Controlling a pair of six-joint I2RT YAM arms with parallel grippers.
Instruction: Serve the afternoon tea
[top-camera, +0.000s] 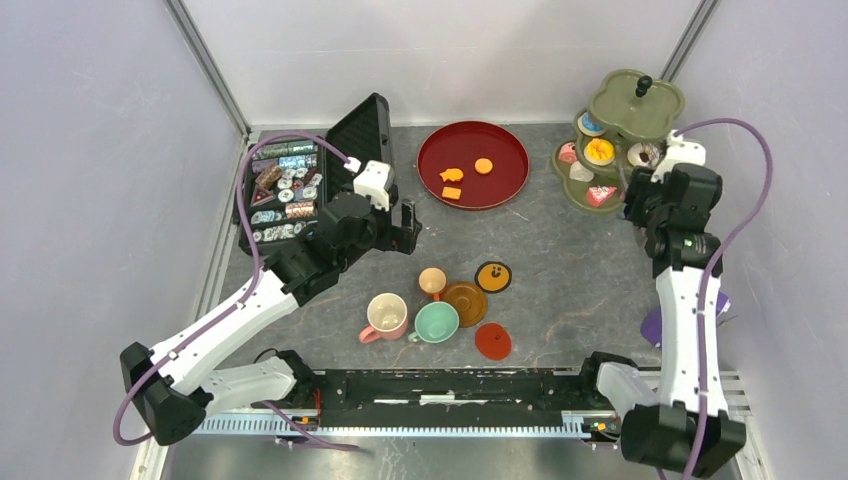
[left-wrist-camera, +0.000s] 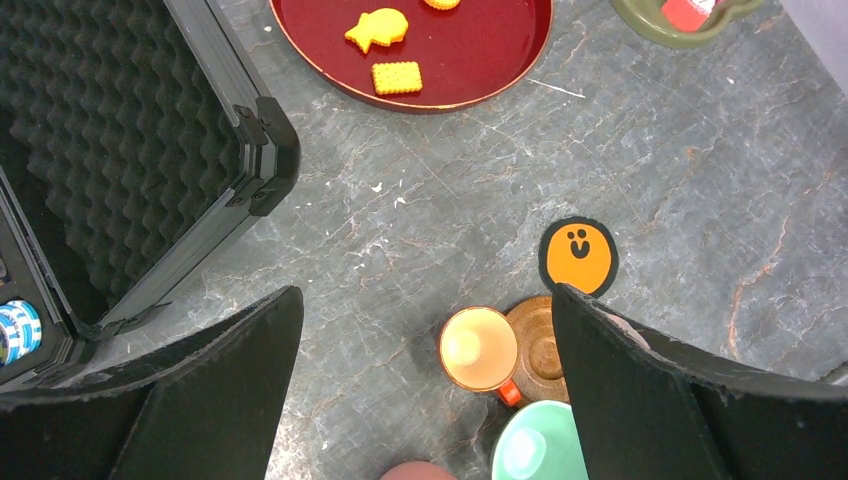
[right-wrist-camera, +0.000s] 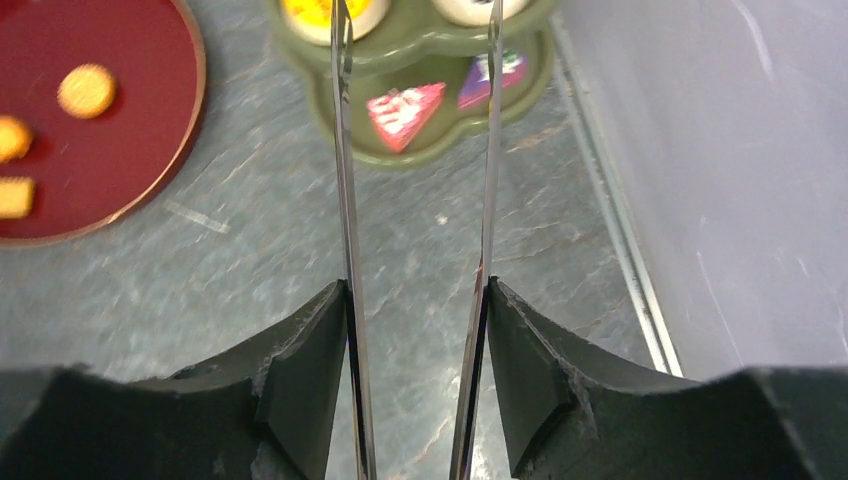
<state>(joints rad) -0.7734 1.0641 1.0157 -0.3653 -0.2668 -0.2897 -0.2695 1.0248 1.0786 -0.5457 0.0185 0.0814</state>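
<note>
Three orange biscuits lie in the red tray. The green tiered stand holds several pastries, with cake slices on its lower tier. A pink cup, a mint cup, a small orange cup and round saucers sit mid-table. My left gripper is open and empty above the table, just left of the orange cup. My right gripper is part open around thin metal tongs, whose tips point at the stand.
An open black case with poker chips stands at the back left, its foam lid close to my left fingers. An orange smiley saucer and a red saucer lie by the cups. Walls enclose the table.
</note>
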